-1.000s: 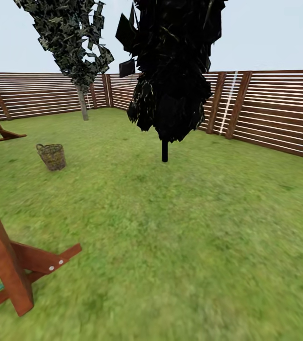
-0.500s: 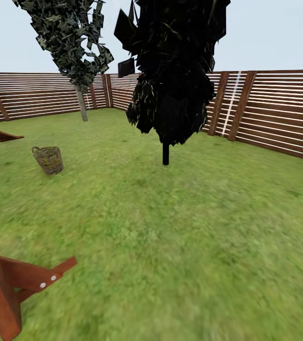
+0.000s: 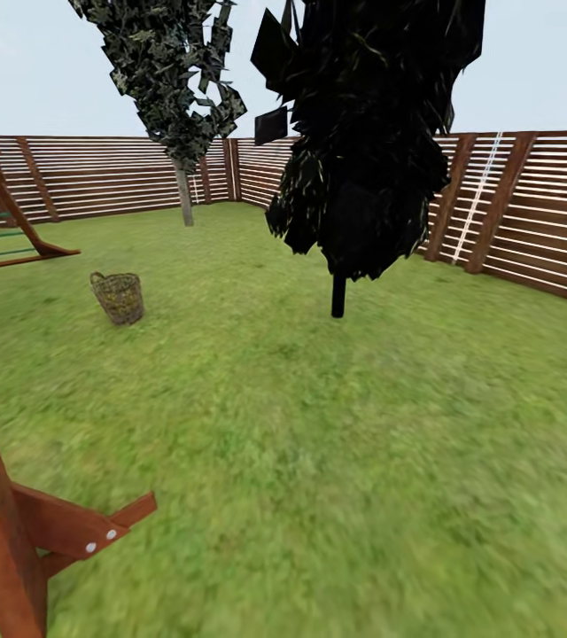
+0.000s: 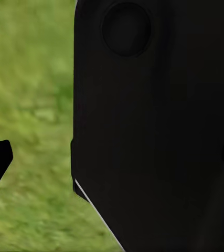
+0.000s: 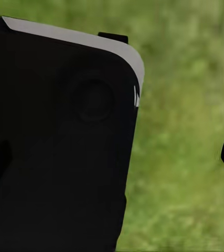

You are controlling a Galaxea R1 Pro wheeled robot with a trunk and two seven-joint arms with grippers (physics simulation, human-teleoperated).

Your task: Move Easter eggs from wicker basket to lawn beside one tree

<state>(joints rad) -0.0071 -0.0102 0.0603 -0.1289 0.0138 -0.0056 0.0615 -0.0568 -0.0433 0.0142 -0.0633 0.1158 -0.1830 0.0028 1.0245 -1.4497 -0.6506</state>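
Basket (image 3: pixel 119 297) stands on the lawn (image 3: pixel 319 425) at mid-left, tree (image 3: pixel 182 190) behind it; both grippers' openings: can't tell.

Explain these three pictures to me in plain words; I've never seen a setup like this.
This is a simulated two-armed robot on wheels, crossing a garden. The wide picture comes from its head camera: a lawn, a wicker basket standing on the grass, a pale-trunked tree by the fence, a nearly black tree closer, and a wooden frame at the near left. The other two come from cameras on its wrists, looking down past dark robot parts at grass. Nothing appears held; the basket's contents are too small to see.
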